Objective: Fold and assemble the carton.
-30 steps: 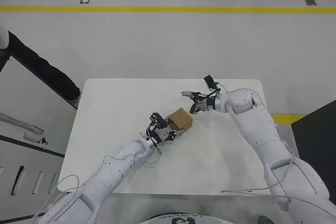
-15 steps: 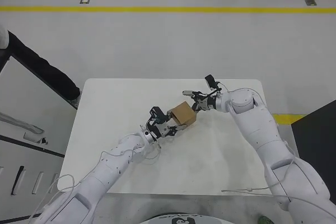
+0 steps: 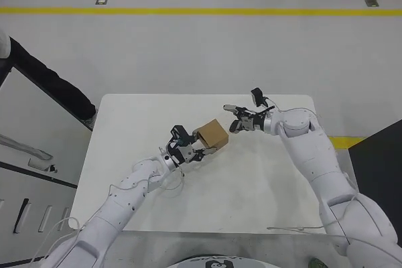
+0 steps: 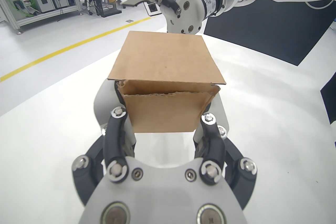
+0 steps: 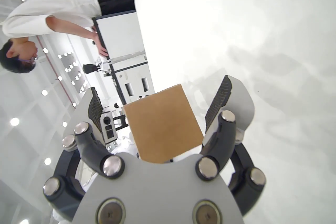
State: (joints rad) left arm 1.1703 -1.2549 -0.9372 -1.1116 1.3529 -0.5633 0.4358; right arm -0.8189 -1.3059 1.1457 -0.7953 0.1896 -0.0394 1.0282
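In the top view, can see the carton (image 3: 212, 135) a little toward 12 o'clock from the middle of the worktop (image 3: 254, 194), gripped at its 8 o'clock side by the left end effector (image 3: 191, 147). Compared with a second ago, has been carried slightly toward 11 o'clock and turned. Meanwhile the right end effector (image 3: 232, 118), then just beside it, has barely moved and now stands apart at its 2 o'clock, spread wide. Probably means one fold was just pressed and a new grasp comes next. In the left wrist view, clamped on both side walls of the carton (image 4: 168, 72); can notice one ragged flap edge tucked under the top panel. In the right wrist view, holding nothing, with the carton (image 5: 162, 125) seen farther off between the open fingers. Found no print on the cardboard; cannot read the small label (image 4: 209, 2) on the right wrist.
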